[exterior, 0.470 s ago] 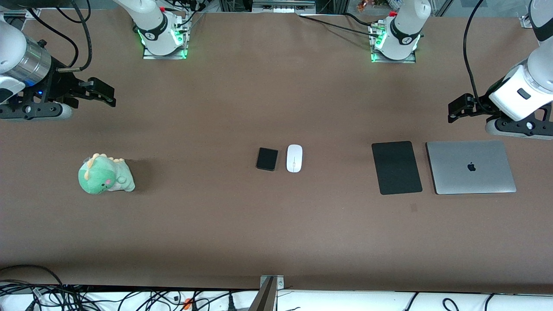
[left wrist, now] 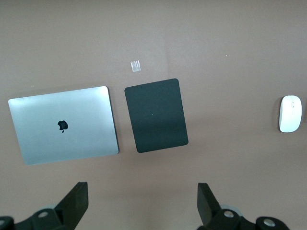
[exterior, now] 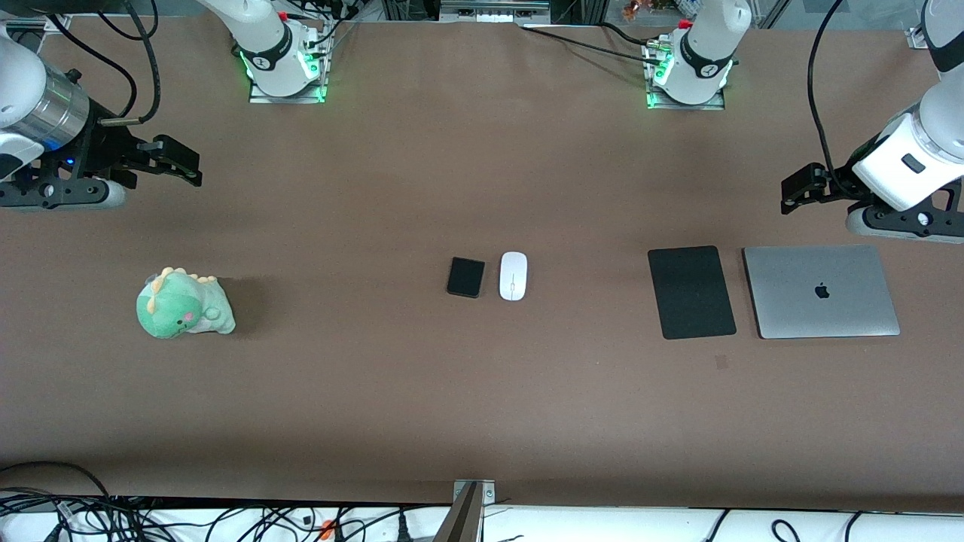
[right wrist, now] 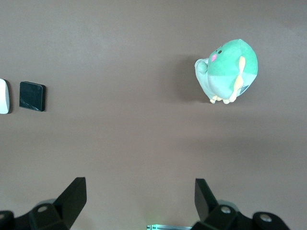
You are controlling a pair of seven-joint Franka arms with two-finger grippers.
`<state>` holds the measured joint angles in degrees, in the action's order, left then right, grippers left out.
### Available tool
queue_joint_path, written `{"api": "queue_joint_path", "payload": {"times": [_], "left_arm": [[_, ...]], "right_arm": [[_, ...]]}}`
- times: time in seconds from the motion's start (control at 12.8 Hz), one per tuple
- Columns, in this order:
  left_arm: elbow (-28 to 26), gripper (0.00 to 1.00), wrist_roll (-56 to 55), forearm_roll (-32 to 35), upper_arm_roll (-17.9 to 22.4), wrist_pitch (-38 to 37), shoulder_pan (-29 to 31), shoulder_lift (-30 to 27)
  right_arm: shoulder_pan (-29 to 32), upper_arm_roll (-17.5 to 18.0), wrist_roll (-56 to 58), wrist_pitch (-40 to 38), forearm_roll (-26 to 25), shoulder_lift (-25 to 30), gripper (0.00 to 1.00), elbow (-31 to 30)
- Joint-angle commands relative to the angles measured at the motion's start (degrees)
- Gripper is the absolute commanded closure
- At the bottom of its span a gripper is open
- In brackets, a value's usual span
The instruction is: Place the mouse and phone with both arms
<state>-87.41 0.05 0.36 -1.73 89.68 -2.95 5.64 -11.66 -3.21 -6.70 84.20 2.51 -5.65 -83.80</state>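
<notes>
The white mouse [exterior: 513, 275] lies at the table's middle, with the small black phone [exterior: 465, 277] right beside it toward the right arm's end. The mouse shows in the left wrist view [left wrist: 290, 113]. The phone [right wrist: 32, 96] and an edge of the mouse [right wrist: 3, 96] show in the right wrist view. My left gripper [exterior: 797, 188] is open and empty, up over bare table at the left arm's end [left wrist: 142, 203]. My right gripper [exterior: 184, 162] is open and empty, up over bare table at the right arm's end [right wrist: 139, 201].
A matte black pad [exterior: 690, 291] and a closed silver laptop [exterior: 821, 290] lie side by side toward the left arm's end. A green plush dinosaur [exterior: 183, 303] sits toward the right arm's end. A small taped mark [exterior: 721, 362] lies nearer the front camera than the pad.
</notes>
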Motion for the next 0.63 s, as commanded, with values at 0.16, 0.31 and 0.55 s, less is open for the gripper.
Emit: {"api": "queue_joint_path", "payload": {"times": [0.16, 0.31, 0.55], "left_arm": [[0.7, 0.0, -0.2, -1.0, 0.0, -1.3, 1.9, 0.3], [0.7, 0.0, -0.5, -0.8, -0.5, -2.6, 1.7, 0.3], [0.2, 0.0, 0.1, -1.4, -0.8, -5.1, 1.0, 3.6]], "right_arm": [[-0.9, -0.8, -0.8, -1.1, 0.2, -0.8, 0.0, 1.8], [-0.9, -0.8, -0.8, -1.1, 0.2, -0.8, 0.0, 1.8], [-0.9, -0.8, -0.8, -1.1, 0.2, -0.8, 0.0, 1.8]]}}
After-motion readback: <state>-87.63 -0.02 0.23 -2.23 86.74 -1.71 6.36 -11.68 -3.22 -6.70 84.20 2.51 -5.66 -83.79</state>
